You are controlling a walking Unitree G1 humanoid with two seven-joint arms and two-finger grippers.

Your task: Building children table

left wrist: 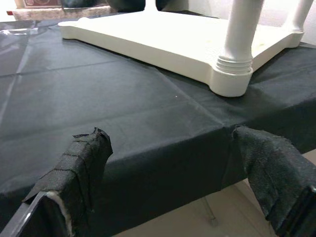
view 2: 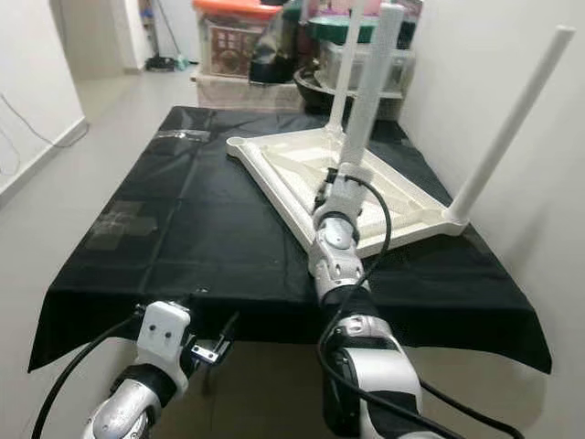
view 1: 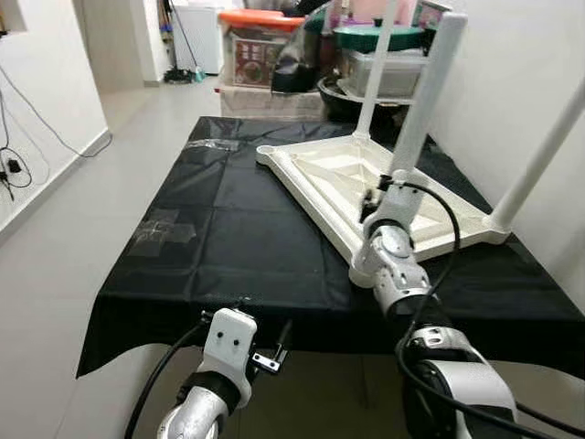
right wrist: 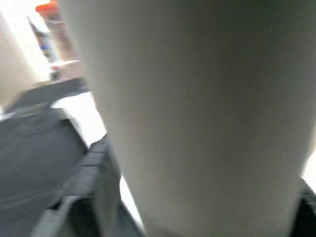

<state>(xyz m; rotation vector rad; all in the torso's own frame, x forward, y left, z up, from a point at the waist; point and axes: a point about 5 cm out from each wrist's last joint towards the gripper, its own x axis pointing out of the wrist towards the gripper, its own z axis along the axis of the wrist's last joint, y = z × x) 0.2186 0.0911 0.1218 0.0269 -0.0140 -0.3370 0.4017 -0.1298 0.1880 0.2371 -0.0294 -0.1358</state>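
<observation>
The upturned white tabletop (view 1: 366, 187) lies on the right, far part of the black-covered table (view 1: 228, 238). The right gripper (view 1: 384, 192) clasps the near leg (view 1: 425, 91) low, above its socket. The left gripper (left wrist: 173, 177) hangs released at the near edge. The plastic appears rigid, light and smooth. Open cloth lies left; the wall crowds the right.

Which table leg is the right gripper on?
The near leg at the tabletop's front corner; the right gripper is above its base. The other legs stand apart, untouched.
</observation>
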